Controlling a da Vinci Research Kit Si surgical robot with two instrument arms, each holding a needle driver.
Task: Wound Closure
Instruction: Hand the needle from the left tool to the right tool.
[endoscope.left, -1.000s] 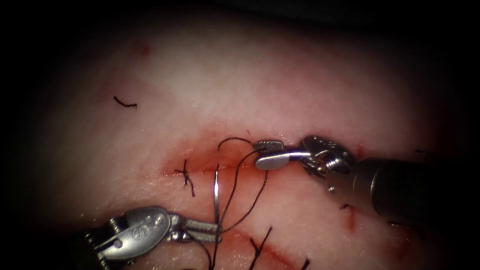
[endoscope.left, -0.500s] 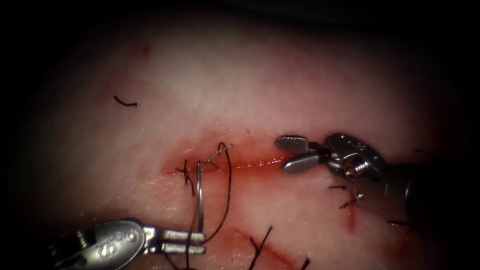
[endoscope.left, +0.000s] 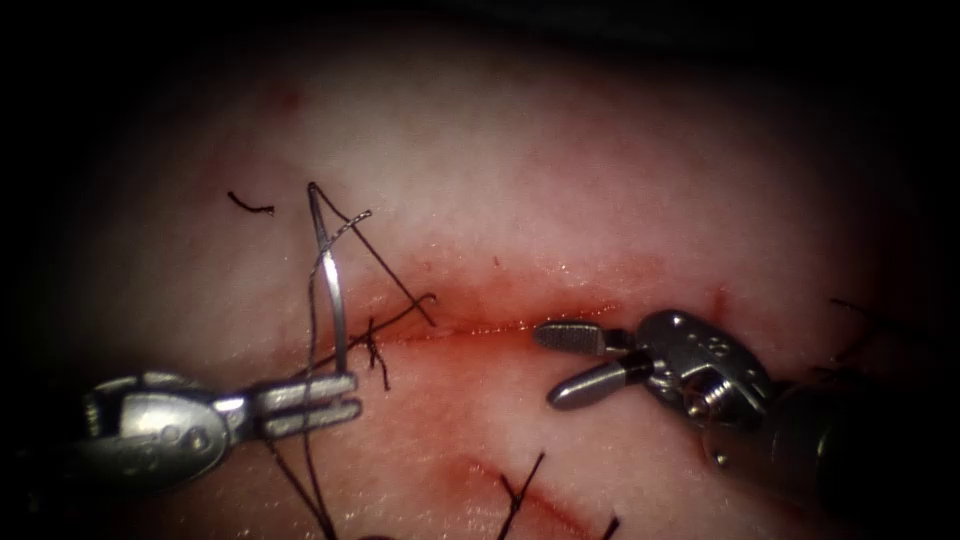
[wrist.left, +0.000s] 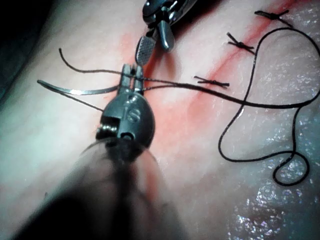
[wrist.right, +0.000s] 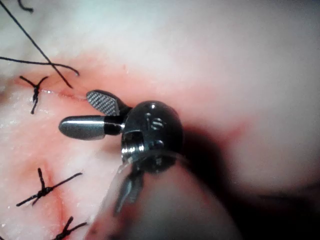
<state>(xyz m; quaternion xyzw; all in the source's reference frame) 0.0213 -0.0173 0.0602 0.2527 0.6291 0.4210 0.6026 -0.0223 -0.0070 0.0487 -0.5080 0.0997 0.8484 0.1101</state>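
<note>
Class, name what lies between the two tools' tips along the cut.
Endoscope view: between left tool and right tool lie a knotted stitch, thread and bare cut.

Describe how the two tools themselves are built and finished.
Both are polished silver metal. The left tool has slim straight jaws on a rounded clevis with a screw head. The right tool has short blunt jaws, one cross-hatched inside, a domed wrist bearing stamped markings and a dark shaft.
</note>
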